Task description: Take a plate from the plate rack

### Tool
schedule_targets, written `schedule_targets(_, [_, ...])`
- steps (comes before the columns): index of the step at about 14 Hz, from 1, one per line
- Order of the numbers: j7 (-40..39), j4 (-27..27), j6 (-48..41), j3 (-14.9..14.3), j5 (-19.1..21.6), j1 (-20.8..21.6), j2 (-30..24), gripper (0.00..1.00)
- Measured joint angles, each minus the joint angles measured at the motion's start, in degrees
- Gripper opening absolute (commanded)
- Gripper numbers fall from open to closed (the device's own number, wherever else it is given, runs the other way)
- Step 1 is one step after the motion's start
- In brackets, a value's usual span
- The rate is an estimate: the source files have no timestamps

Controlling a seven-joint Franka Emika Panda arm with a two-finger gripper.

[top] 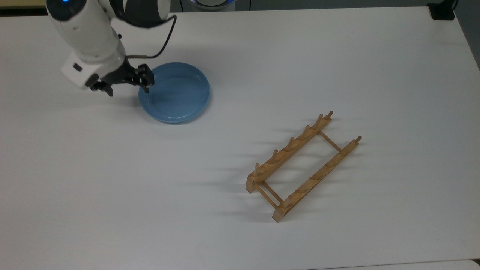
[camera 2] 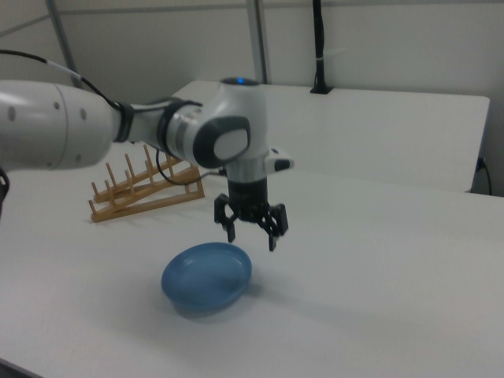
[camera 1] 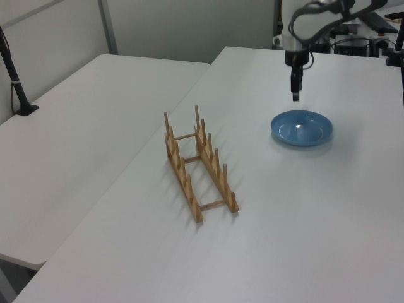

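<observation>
The light-blue plate (top: pixel 174 93) (camera 1: pixel 302 128) (camera 2: pixel 206 277) lies flat on the white table (top: pixel 262 56), far from the rack. My gripper (top: pixel 127 90) (camera 1: pixel 295 95) (camera 2: pixel 252 236) hangs open a little above the table at the plate's rim, on the top view's left side of the plate, with nothing between its fingers. The wooden plate rack (top: pixel 290 148) (camera 1: pixel 211 165) (camera 2: pixel 146 193) stands with bare pegs toward the top view's lower right.
A second white table (camera 1: pixel 76 145) adjoins on the left view's left, with a black clamped post (camera 1: pixel 16 82) on it. A black mount (top: pixel 442 11) sits at the table's far corner in the top view.
</observation>
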Motion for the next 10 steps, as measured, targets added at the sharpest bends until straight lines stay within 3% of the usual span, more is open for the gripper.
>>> schedule_targets(4, [6.90,4.20,-9.98,0.63,0.07,1.79,-6.84,1.00])
schedule_targets(10, [20.35,5.06,-14.74,0.52,2.95,6.32,-16.98,1.00])
